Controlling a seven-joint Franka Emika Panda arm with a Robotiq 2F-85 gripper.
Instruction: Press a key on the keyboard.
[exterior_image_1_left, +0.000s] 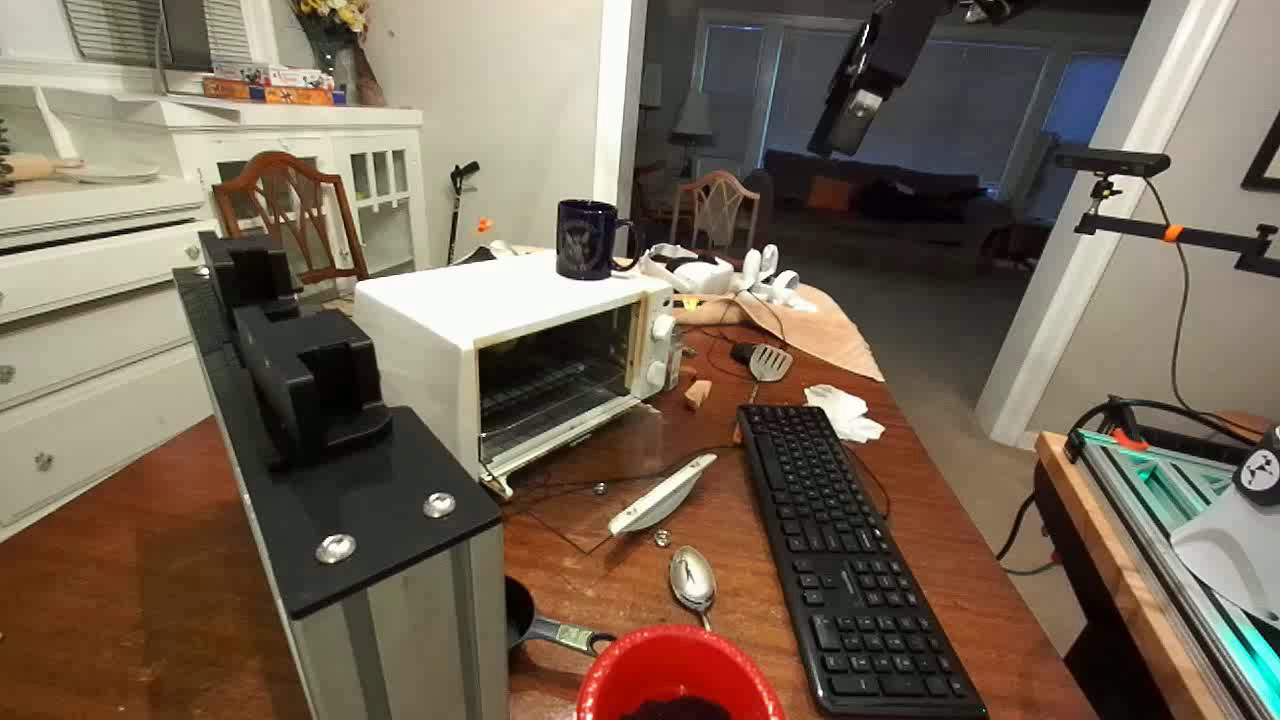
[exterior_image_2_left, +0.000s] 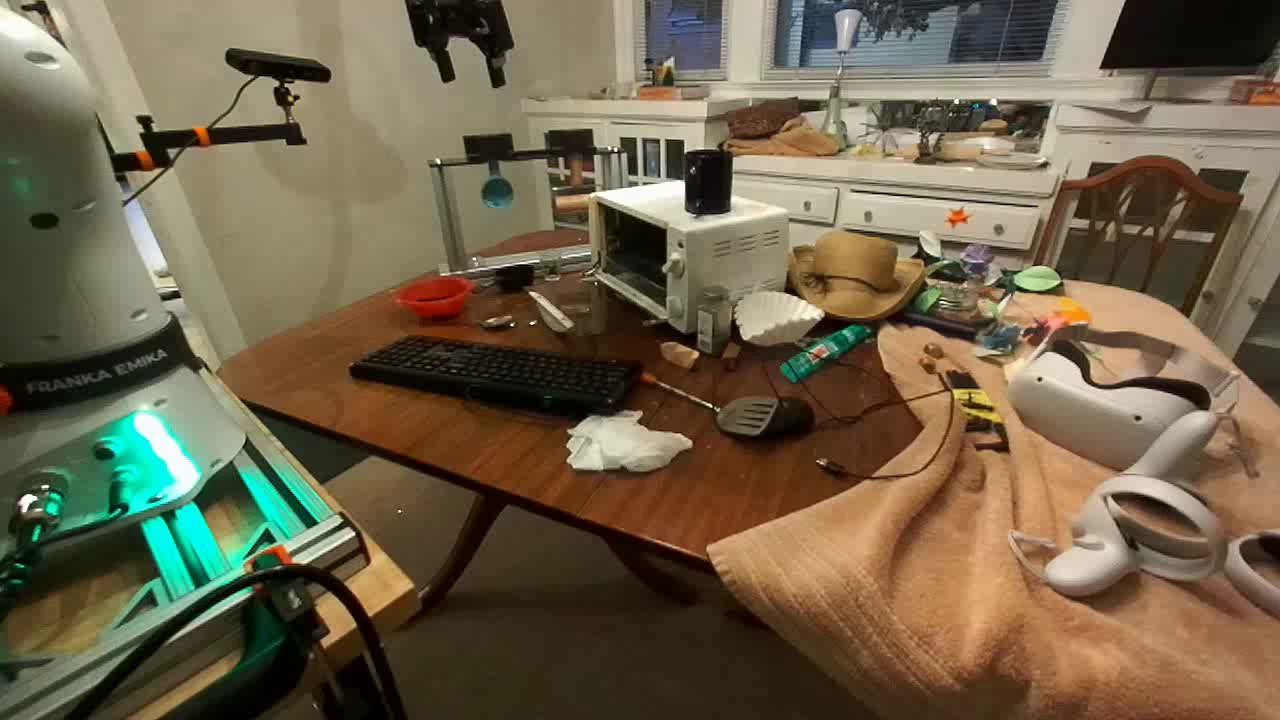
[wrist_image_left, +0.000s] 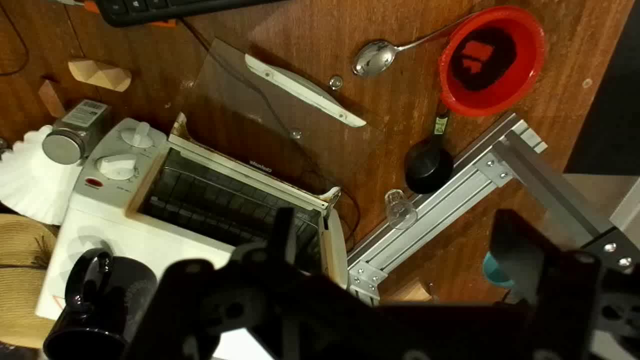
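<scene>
The keyboard is long, flat and black with rows of small keys. It (exterior_image_1_left: 858, 560) lies on the wooden table in both exterior views, along the table edge nearest the robot base (exterior_image_2_left: 495, 375). In the wrist view only one end of the keyboard (wrist_image_left: 175, 7) shows, cut off at the top edge. My gripper is open and empty, high above the table in both exterior views (exterior_image_1_left: 840, 135) (exterior_image_2_left: 472, 76). In the wrist view the fingers (wrist_image_left: 392, 220) stand wide apart, over the oven and metal frame area. They are well away from the keyboard and touch nothing.
A white toaster oven (exterior_image_1_left: 430, 310) with a dark mug (exterior_image_1_left: 588, 240) on top stands beside the keyboard. A metal frame (wrist_image_left: 435, 200), red bowl (wrist_image_left: 492, 95), spoon (wrist_image_left: 375, 57), spatula (exterior_image_2_left: 755, 415) and white crumpled paper (exterior_image_2_left: 625, 442) lie around. A towel (exterior_image_2_left: 850, 590) covers one table end.
</scene>
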